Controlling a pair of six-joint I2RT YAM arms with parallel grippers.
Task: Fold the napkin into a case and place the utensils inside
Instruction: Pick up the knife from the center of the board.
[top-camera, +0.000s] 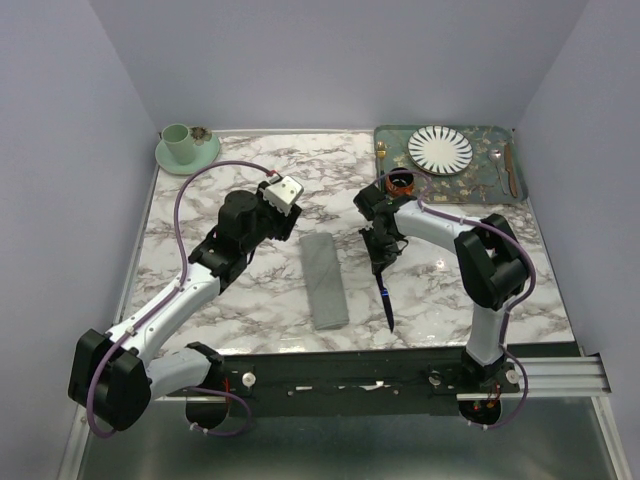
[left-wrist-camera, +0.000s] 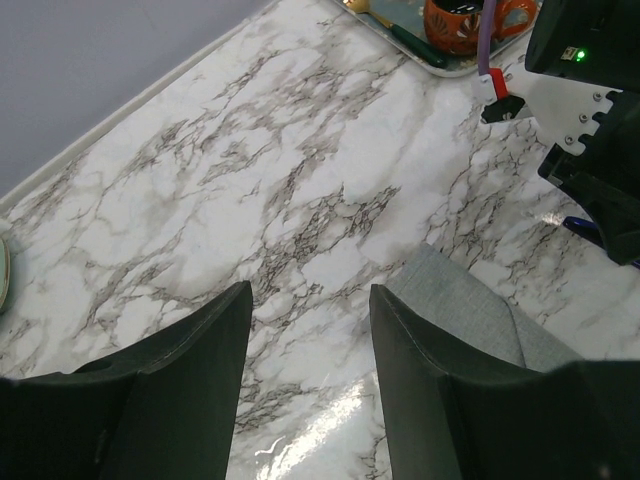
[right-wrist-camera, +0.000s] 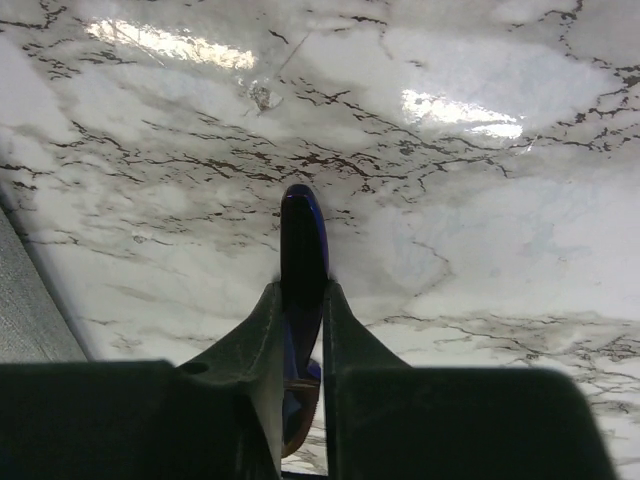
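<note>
Over marble tabletop (top-camera: 255, 300), right gripper (right-wrist-camera: 300, 290) pinches slim dark-blue utensil (right-wrist-camera: 303, 225) — hanging loose, it may pivot and miss narrow grey cloth case (top-camera: 324, 280); left gripper (left-wrist-camera: 310, 295) jaws apart.

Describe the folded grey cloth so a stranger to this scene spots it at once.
Start at the marble table and look at its middle, a little toward the near edge. The case lies flat there, a long narrow cloth rectangle. Its plain matte grey and broader shape set it apart from the slim dark blue utensil that the right hand holds beside it.
</note>
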